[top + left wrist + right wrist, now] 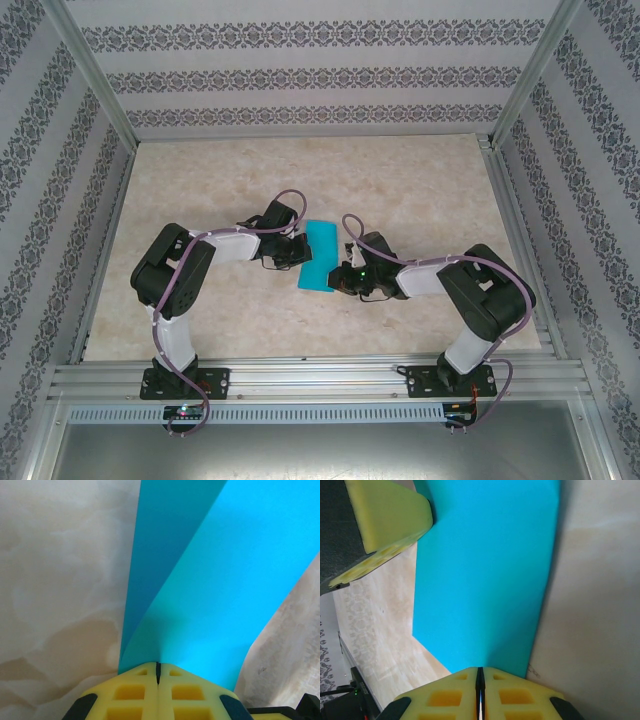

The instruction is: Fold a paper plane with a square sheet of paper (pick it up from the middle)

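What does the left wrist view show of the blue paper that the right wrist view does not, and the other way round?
Left wrist view: the sheet of paper shows two surfaces, darker on the left and brighter on the right, converging at the shut left gripper.
Right wrist view: the paper looks like one flat rectangle held by the right gripper, with another yellow pad at its far corner.
Both: yellow fingertips on the paper's near edge, above the marbled table.
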### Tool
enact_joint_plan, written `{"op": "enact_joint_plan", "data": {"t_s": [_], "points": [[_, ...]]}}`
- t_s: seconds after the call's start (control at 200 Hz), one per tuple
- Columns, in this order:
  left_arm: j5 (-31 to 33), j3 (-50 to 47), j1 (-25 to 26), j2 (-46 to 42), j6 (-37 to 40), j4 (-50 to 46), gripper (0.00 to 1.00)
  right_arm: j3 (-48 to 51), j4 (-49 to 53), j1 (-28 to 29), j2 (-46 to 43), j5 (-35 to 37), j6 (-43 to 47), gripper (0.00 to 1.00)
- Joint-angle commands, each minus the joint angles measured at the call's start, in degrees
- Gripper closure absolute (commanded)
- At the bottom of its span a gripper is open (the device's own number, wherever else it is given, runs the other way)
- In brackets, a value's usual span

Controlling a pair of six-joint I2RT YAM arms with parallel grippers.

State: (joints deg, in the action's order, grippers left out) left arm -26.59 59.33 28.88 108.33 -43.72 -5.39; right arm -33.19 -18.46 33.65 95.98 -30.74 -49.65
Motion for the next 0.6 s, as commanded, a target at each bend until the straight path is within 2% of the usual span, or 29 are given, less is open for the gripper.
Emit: {"op": "enact_joint_plan", "data": {"t_s": [0.0, 0.18, 0.595], "points": [[2.7, -1.1, 1.0, 3.9, 1.5, -7.1, 1.0, 0.6, 2.8, 0.8, -1.5, 1.6, 0.1, 0.89], [2.6, -0.9, 1.0, 4.2, 1.6, -7.2, 1.0, 0.0, 3.1, 1.4, -5.1, 0.6, -0.1, 0.89], [2.5, -0.7, 1.0, 4.3, 1.8, -7.4, 1.0, 1.4, 4.4, 2.4, 2.4, 2.9, 1.0, 0.89]]}}
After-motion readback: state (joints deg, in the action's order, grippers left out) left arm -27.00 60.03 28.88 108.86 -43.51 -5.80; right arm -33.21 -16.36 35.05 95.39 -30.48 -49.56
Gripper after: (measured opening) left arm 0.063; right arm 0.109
